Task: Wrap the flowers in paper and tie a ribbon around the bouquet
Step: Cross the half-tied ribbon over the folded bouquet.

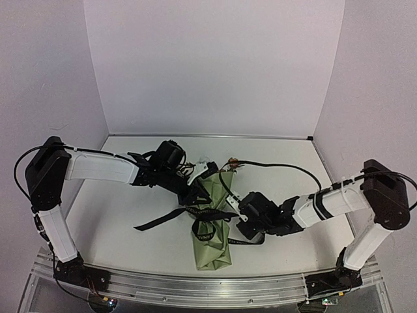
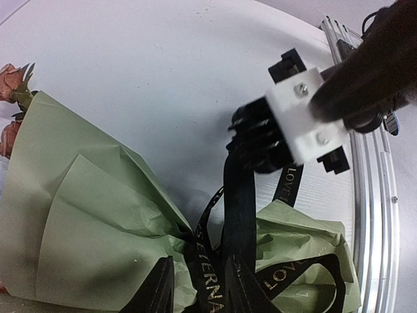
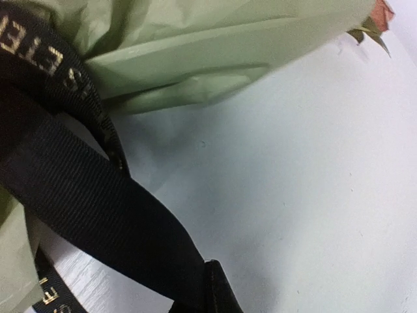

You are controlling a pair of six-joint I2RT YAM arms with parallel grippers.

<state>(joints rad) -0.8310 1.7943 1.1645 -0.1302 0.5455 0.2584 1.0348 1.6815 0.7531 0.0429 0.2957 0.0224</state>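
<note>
We have the flowers [image 2: 8, 75] wrapped in paper [image 2: 85, 215] and the ribbon [image 2: 238, 195] looped round; the knot seems unfinished. The right gripper [image 2: 254, 147] has its jaws clamped on ribbon; the left gripper [image 2: 199, 290] straddles it, grip unclear.

Pale olive-green paper [image 2: 98, 228]; black ribbon [image 2: 239, 208] printed with pale gold lettering; brownish-orange flowers [image 2: 13, 78]; plain white bench [image 2: 163, 65].

Centre: bouquet [image 1: 212, 229] lies lengthwise, blocks mid table [image 1: 104, 215].
Above bouquet: ribbon [image 1: 207, 213] stretched betw. left gripper [image 1: 195, 195] & right gripper [image 1: 242, 210], both close over it; no way thru.
L side: open, only ribbon tail trailing across.
R rear: black cable [image 1: 273, 164] arcs over surface.
Far strip by back wall [image 1: 215, 65]: open, full width.
Near R: open strip beside bouquet foot.
</note>
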